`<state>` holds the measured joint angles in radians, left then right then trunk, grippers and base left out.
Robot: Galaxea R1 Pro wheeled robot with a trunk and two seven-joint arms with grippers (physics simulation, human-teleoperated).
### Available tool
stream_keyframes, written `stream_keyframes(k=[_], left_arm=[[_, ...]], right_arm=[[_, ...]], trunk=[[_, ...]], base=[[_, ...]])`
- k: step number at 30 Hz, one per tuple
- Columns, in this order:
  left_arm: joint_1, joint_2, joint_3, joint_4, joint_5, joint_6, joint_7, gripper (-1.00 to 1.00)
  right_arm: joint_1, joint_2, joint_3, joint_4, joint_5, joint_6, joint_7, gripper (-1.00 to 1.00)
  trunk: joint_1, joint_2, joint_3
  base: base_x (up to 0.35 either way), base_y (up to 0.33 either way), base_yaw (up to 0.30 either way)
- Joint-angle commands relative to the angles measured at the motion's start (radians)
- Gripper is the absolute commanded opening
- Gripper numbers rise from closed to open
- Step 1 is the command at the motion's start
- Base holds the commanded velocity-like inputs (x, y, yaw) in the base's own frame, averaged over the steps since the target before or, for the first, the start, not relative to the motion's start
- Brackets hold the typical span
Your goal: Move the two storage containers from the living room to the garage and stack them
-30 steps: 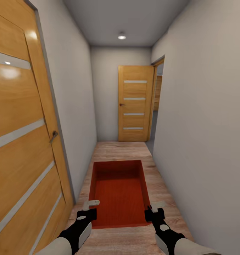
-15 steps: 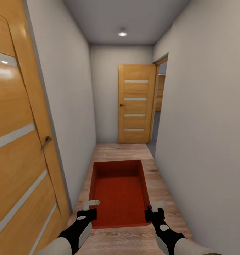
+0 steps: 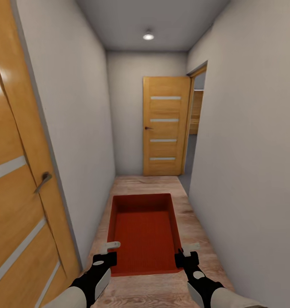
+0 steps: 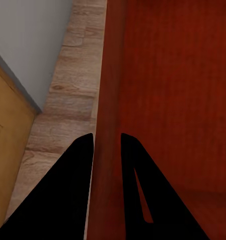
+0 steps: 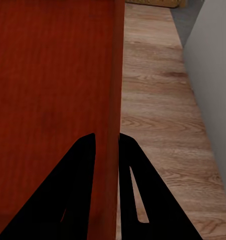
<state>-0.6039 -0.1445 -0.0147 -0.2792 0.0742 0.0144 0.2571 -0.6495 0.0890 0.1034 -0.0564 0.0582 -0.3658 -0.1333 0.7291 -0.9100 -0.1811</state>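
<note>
An orange-red storage container [image 3: 145, 233] is carried level above the plank floor [image 3: 151, 184], each long side wall pinched by a closed end effector, left [image 3: 107, 252] and right [image 3: 184, 253], probably so that it stays balanced. Beyond the container, an open wooden door [image 3: 165, 126] is seen at the corridor's end.

orange-red open-top storage container [image 3: 145, 233], empty, ribbed bottom, held level above wood-plank hallway floor, long side pointing down corridor
</note>
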Motion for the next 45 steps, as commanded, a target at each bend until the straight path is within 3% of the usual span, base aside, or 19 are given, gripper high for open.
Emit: stream_keyframes(k=[1, 45], left_arm=[[-0.001, 0.006, 0.007, -0.005, -0.014, -0.024, 0.021, -1.00], [-0.001, 0.006, 0.007, -0.004, -0.014, -0.024, 0.021, -1.00]], right_arm=[[-0.001, 0.000, -0.057, 0.003, -0.005, -0.002, -0.012, -1.00], [-0.001, 0.000, -0.057, 0.003, -0.006, -0.002, -0.012, -1.00]], trunk=[[0.001, -0.001, -0.001], [0.001, -0.001, -0.001]], base=[[0.322, 0.000, 0.000], [0.322, 0.000, 0.000]])
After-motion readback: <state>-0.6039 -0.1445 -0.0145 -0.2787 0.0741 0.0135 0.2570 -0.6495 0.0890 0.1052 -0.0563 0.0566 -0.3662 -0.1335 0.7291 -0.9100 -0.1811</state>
